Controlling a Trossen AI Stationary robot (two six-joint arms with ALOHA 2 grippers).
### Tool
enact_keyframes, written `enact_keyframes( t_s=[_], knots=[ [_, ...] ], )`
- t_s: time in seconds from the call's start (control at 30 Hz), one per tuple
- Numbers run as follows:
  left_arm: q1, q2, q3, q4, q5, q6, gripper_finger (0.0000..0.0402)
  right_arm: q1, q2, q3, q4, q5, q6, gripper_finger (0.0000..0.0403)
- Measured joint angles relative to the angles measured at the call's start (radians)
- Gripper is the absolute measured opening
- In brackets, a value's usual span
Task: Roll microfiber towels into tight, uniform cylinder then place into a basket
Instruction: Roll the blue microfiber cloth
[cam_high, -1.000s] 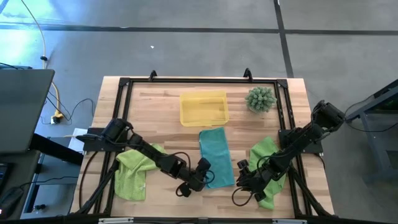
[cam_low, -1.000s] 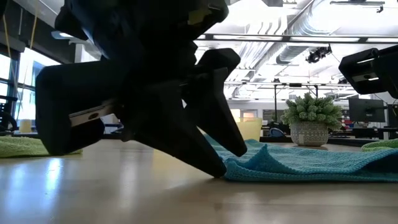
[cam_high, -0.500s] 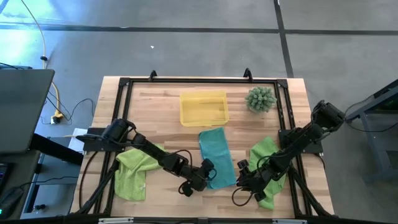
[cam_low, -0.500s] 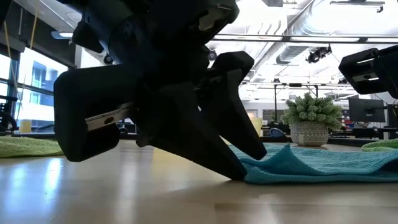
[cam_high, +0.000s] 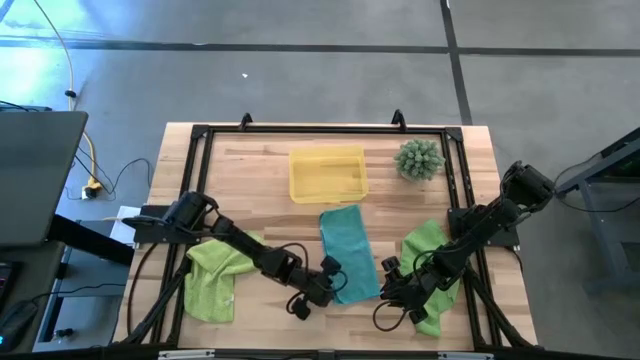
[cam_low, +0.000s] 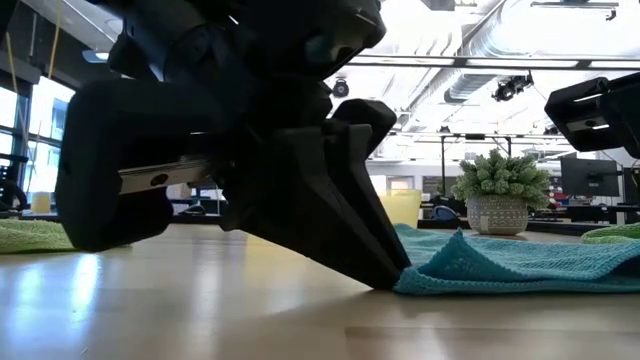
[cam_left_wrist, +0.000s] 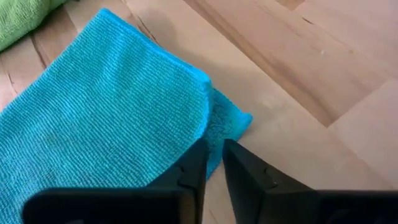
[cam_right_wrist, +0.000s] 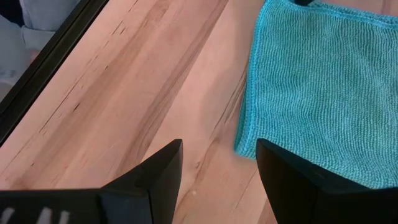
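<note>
Teal microfiber towel (cam_high: 349, 251), a soft rectangular cloth, lies flat near the middle of the bench's near edge, just in front of the shallow translucent yellow plastic basket (cam_high: 327, 173), which sits empty toward the far edge. Over the last second the left gripper (cam_left_wrist: 212, 163) has slid in to the towel's near-left corner and drawn its fingers almost together; the wrist view shows only a thin slit between them, with the corner doubled over on itself at their tips. In the low view that corner stands up in a small peak beside the dark finger, as it already did a moment ago. It looks pinched on the cloth edge, so the first fold of the roll appears to be starting; nothing is rolled yet.

The right gripper (cam_right_wrist: 219, 163) hovers with fingers spread wide over bare wood at the towel's other near corner, holding nothing. Two lime-green microfiber towels, one (cam_high: 213, 273) by the near-left corner and one (cam_high: 430, 258) by the near-right, wait crumpled. A spiky green potted plant (cam_high: 419, 159) stands at the far-right corner.
</note>
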Motion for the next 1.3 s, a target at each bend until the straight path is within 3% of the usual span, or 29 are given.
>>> enact_keyframes(
  t_s=[0.33, 0.5, 0.7, 1.0, 1.13, 1.3],
  knots=[
    [-0.041, 0.000, -0.001, 0.000, -0.050, -0.053, 0.0001, 0.000, 0.000, 0.000, 0.000, 0.000, -0.006, 0.0197],
    [-0.084, -0.007, -0.002, -0.005, -0.137, -0.105, 0.0008, -0.001, 0.000, 0.001, 0.006, 0.035, -0.164, 0.0197],
    [-0.127, -0.009, -0.003, -0.010, -0.156, -0.124, 0.0016, -0.005, 0.000, 0.001, 0.008, 0.043, -0.259, 0.0197],
    [-0.139, -0.012, -0.002, -0.029, -0.159, -0.239, 0.0015, -0.006, 0.000, 0.001, 0.118, 0.020, 0.253, 0.0197],
    [-0.145, -0.014, -0.001, -0.047, -0.158, -0.282, 0.0015, -0.006, 0.000, 0.001, 0.159, 0.019, 0.346, 0.0197],
    [-0.162, -0.015, -0.001, -0.053, -0.164, -0.280, 0.0016, -0.007, 0.000, 0.001, 0.168, 0.037, 0.312, 0.0197]
  ],
)
